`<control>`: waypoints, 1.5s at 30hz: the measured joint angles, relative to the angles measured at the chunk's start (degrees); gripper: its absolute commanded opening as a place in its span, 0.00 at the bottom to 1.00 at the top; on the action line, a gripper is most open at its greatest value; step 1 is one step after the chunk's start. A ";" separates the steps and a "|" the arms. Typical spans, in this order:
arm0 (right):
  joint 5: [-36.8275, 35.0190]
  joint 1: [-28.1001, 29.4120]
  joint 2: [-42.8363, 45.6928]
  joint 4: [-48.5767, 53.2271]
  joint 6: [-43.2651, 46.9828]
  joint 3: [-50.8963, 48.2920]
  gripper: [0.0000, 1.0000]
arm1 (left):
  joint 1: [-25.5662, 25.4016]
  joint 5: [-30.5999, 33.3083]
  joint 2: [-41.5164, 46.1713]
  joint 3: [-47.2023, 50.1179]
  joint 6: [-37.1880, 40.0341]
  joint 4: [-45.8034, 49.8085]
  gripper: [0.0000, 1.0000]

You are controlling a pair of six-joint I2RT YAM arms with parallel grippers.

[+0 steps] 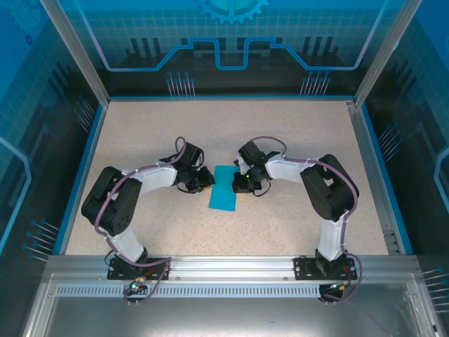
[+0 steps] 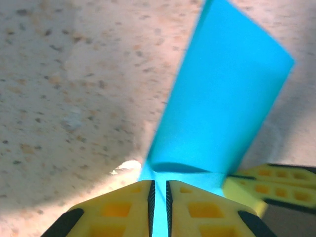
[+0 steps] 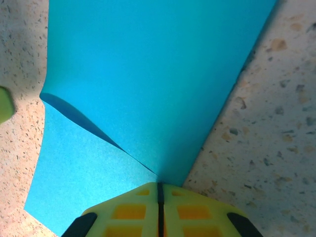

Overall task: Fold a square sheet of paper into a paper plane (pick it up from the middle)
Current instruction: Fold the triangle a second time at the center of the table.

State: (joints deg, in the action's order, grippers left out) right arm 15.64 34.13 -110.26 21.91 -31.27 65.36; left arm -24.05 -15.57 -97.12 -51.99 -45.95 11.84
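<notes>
Under both grippers, mid-table, the paper (image 1: 224,188) lies on a beige speckled tabletop (image 1: 140,133). From above it reads as a teal strip, longer than it is wide. A blue rim (image 1: 90,151) borders the tabletop well left of the paper, and an aluminium rail (image 1: 231,265) runs across nearer than the paper, carrying both arm bases. Blue see-through panels (image 1: 231,42) printed with line art and a gear close the space beyond the paper and to either side.

The left gripper (image 1: 203,181) is at the paper's left edge. In the left wrist view its yellow fingers (image 2: 123,207) are pinched nearly together with a sliver of teal between them, but it does not grip the paper (image 2: 222,103). The right gripper (image 1: 242,184) touches the paper's right edge. In its own view (image 3: 159,190) the fingers meet on the paper (image 3: 148,74), just where an upper layer lifts off a lower one.

From above, the wrists hide the right gripper's pinch point and part of the paper's side edges. A blurred yellow-green shape (image 3: 4,103) is cut off left of the paper; I cannot tell what it is.
</notes>
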 measured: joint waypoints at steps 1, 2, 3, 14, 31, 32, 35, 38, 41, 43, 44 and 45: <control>0.02 0.00 0.00 0.00 0.07 0.00 0.09 | -0.13 -0.83 0.92 -0.02 0.28 -0.20 0.17; 0.02 0.00 0.00 0.00 0.09 0.00 0.08 | -0.33 -1.49 1.49 -0.04 0.52 -0.52 0.17; 0.02 0.00 0.00 0.00 0.09 0.00 0.09 | -0.66 -2.25 1.81 -0.04 0.90 -1.01 0.16; 0.09 0.00 0.00 -0.02 0.28 0.02 0.09 | -4.13 -4.44 -3.30 -1.14 1.38 -2.08 0.11; -3.93 2.60 6.60 1.20 2.89 -0.13 0.10 | -4.31 -0.09 -4.94 0.50 0.39 -4.96 0.09; -4.46 3.41 7.91 1.20 2.86 -0.24 0.11 | -4.31 -0.09 -4.94 0.57 0.13 -5.09 0.09; -5.53 6.34 11.34 1.29 2.80 -0.81 0.11 | -4.31 -0.09 -4.94 0.79 -0.72 -5.66 0.08; -6.62 9.05 11.89 1.97 2.36 -0.85 0.11 | -4.33 -0.07 -4.94 0.79 -1.62 -5.70 0.08; -7.21 11.21 11.32 2.97 1.66 -0.87 0.11 | -4.35 0.15 -4.94 0.83 -2.21 -5.73 0.08; -7.67 12.15 10.29 3.23 1.27 -0.87 0.11 | -4.42 0.28 -4.94 0.83 -2.45 -5.73 0.08; -7.76 12.39 9.60 3.30 1.07 -0.87 0.11 | -4.44 0.35 -4.94 0.87 -2.64 -5.77 0.08; -7.74 12.55 8.81 3.43 0.85 -0.87 0.11 | -4.46 0.35 -4.94 0.92 -2.91 -5.79 0.08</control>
State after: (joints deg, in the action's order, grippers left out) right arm 7.90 46.68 -101.45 25.34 -30.41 64.49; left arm -28.51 -15.22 -102.06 -51.07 -48.86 6.04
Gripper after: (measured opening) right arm 0.109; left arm 0.081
